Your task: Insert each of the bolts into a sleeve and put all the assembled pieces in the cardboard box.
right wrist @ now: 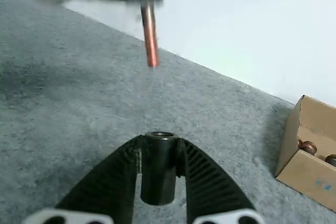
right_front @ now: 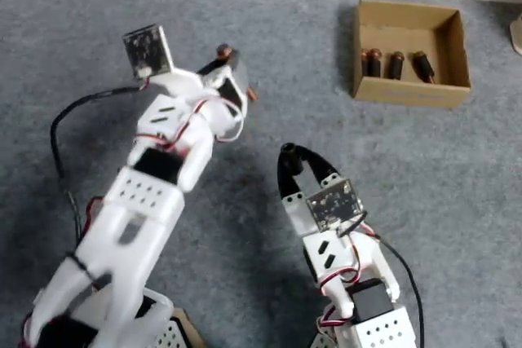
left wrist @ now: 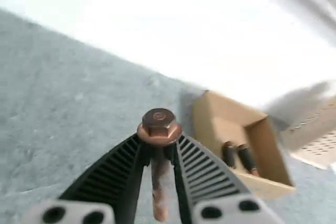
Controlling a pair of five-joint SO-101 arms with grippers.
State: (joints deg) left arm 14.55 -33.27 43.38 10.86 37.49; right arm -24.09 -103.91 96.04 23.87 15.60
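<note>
My left gripper [left wrist: 157,153] is shut on a copper bolt [left wrist: 158,129], hex head at the fingertips and shank running back between the fingers. In the high view this gripper [right_front: 232,75] hangs above the carpet at upper centre-left. My right gripper [right wrist: 157,153] is shut on a black sleeve [right wrist: 158,166], held upright with its bore showing; from above the gripper [right_front: 295,165] is lower and to the right of the left one. The bolt [right wrist: 149,32] hangs shank-down beyond the sleeve, apart from it. The cardboard box [right_front: 408,46] at upper right holds four assembled pieces [right_front: 395,64].
Grey carpet [right_front: 408,169] covers the table, with open floor between the arms and the box. A black cable [right_front: 65,120] loops at the left. A white wall runs along the far edge. A pale perforated object [left wrist: 320,140] lies beyond the box.
</note>
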